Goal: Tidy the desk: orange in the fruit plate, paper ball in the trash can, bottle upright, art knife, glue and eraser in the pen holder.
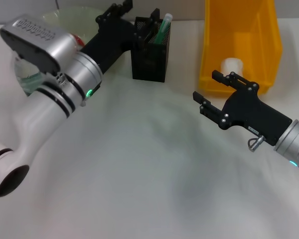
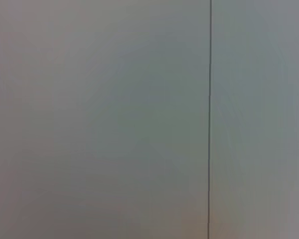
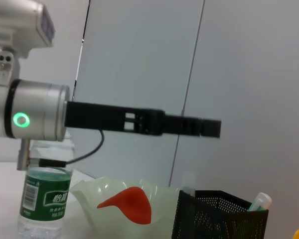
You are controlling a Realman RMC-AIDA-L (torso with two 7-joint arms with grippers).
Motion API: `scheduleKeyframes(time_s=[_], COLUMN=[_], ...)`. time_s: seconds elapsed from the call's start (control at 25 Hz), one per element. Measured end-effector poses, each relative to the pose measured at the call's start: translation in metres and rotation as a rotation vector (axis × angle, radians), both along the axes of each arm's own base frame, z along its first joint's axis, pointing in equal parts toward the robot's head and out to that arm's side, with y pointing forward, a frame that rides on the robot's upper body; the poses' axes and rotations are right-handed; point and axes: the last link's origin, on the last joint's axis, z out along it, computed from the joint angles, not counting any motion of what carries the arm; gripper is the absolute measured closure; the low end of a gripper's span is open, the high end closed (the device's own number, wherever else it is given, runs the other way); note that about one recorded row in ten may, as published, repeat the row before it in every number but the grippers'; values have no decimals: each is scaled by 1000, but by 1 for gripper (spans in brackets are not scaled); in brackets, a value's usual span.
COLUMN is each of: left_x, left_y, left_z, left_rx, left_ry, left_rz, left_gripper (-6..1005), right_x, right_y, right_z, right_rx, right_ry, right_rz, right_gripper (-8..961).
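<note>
My left gripper (image 1: 118, 10) is open and empty, raised just behind and to the left of the black mesh pen holder (image 1: 149, 55), which holds a green-capped tube (image 1: 164, 24). In the right wrist view the left gripper (image 3: 209, 128) hovers above the pen holder (image 3: 219, 219). My right gripper (image 1: 209, 90) is open and empty in front of the yellow trash can (image 1: 259, 45), where a white paper ball (image 1: 232, 65) lies. The pale green fruit plate (image 1: 65, 17) holds something orange-red (image 3: 129, 204). The clear bottle (image 3: 45, 199) stands upright, partly hidden by my left arm in the head view.
The white tabletop (image 1: 154, 164) spreads out in front of both arms. The left wrist view shows only a grey wall with a vertical seam (image 2: 210, 119). My left arm's silver and white body (image 1: 50, 99) crosses the left side of the table.
</note>
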Motion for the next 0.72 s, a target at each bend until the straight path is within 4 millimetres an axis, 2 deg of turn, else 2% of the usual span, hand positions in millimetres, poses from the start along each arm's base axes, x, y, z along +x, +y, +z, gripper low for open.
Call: scheduleKeyframes(time_s=[0.08,0.12,0.2,0.24,0.28,0.32,0.4,0.44,0.48,0.56,0.68,0.72], left_x=[0,-1,-1,-7,-7,-15,-15,-26,-26,-44,-50,-59], left_y=[0,-9,-9,-17,-17,-31,-31,-52,-52,-73,-78,-87], left_z=[0,8,8,18,18,31,31,45,45,58,62,68], left_rx=[0,-7,-7,-37,-37,-97,-97,-171,-171,-228,-253,-354], left_ry=[0,-90,-90,-155,-155,-216,-216,-245,-245,-244,-231,-160], left_rz=[0,-35,-35,-71,-71,-143,-143,-232,-232,-273,-279,-306], left_gripper=[421,387,318,284,249,215,215,215,215,216,216,216], right_x=[1,1,1,1,1,0,0,0,0,-1,-3,-4], right_y=[0,0,0,-1,-1,-3,-5,-5,-6,-7,-11,-14], right_z=[0,1,2,3,4,4,5,5,5,7,12,17], right_rx=[3,6,13,16,18,18,11,11,4,-18,-62,-93], right_ry=[1,4,10,15,19,27,40,40,52,94,172,225], right_rz=[-3,-5,-7,-6,-5,3,5,5,3,-7,-13,-8], right_gripper=[316,316,316,316,316,316,317,317,317,317,316,314])
